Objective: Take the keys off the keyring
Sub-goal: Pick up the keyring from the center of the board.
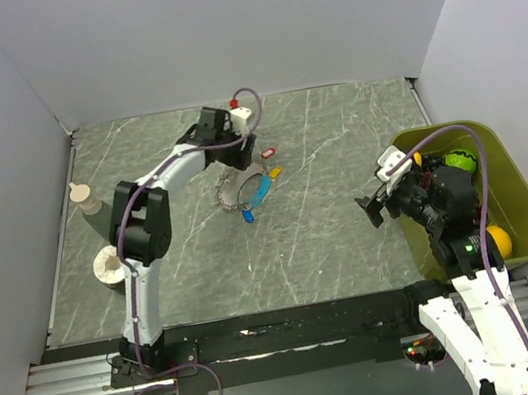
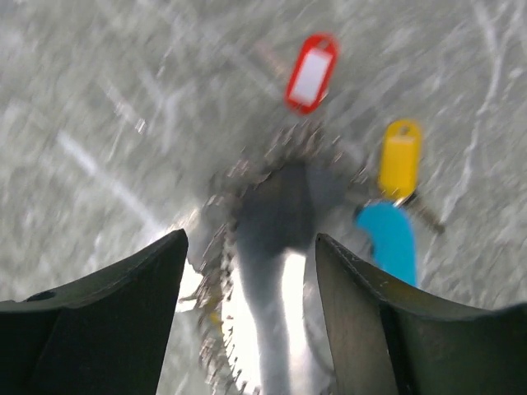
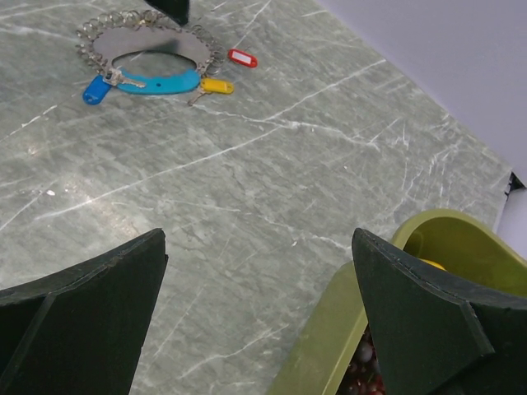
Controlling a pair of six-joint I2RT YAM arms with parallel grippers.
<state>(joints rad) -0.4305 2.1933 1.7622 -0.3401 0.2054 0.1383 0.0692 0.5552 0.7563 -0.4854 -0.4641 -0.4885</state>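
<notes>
The rigid silvery keyring plate with small rings around its edge lies flat on the grey marbled table point(image 1: 351, 234). The red key tag point(image 2: 311, 72), the yellow-orange key tag point(image 2: 400, 158), the curved light-blue strip point(image 2: 389, 240) and the small blue key tag point(image 3: 95, 91) sit along its right and near sides. The left arm's jaws stand wide apart and hold nothing, poised over the ring's far edge. The right arm's jaws, also fully spread and empty, hang well apart from it, beside the olive-green bin point(image 1: 522, 195). The main risk is a pinch that gathers small rings instead of one tag, so the whole plate would lift or drag and the tags would bunch. The tags are tiny and lie flat, so the jaws could also slide off them. With nothing pinning the ring, any pull would probably just tow it along. Whether the red tag is attached cannot be told.
</notes>
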